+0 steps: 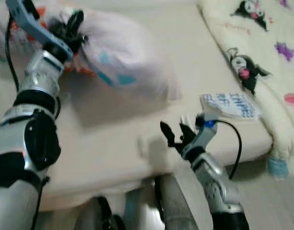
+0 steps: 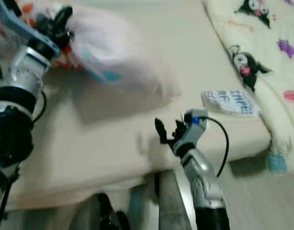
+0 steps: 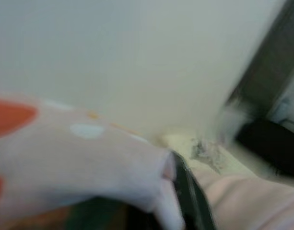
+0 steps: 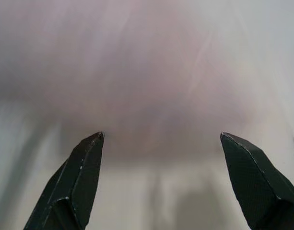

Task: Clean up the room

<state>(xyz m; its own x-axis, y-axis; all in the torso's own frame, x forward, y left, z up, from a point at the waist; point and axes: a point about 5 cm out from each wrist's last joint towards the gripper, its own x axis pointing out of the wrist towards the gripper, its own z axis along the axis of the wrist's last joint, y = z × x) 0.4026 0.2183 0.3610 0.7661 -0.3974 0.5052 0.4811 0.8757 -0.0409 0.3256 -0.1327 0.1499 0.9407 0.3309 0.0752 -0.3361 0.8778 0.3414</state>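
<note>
The left hand (image 1: 74,29) is raised over the far side of the cream-sheeted bed (image 1: 113,143), its black fingers clamped on the middle part of a soft white pillow with orange and teal patches (image 1: 123,57); the pinched fabric bunches around the fingertips, and one side of the pillow spreads away from that hand toward the middle of the bed, casting a shadow on the sheet beneath it. In the left wrist view the same white fabric with an orange spot (image 3: 75,163) folds over a dark finger (image 3: 192,196), with a pale wall behind it, though the picture is blurred. The right hand (image 1: 178,134) hovers low over the near edge of the bed, well apart from the pillow, its two black fingers spread wide with nothing between them; the right wrist view shows both fingertips (image 4: 84,167) apart, looking across the sheet toward the blurred pinkish mass of the pillow ahead. Just beyond the right hand and slightly to its outer side lies a flat white packet with blue lettering (image 1: 230,106), resting on the sheet near the bed's edge. Further out on that side a fluffy cream blanket printed with black-and-white cartoon figures and small purple and pink shapes (image 1: 262,57) is draped along the bed, and it hangs over the corner toward the pale floor (image 1: 276,206). Below the right hand, in front of the bed's edge, the robot's own grey lower body shows dimly.
</note>
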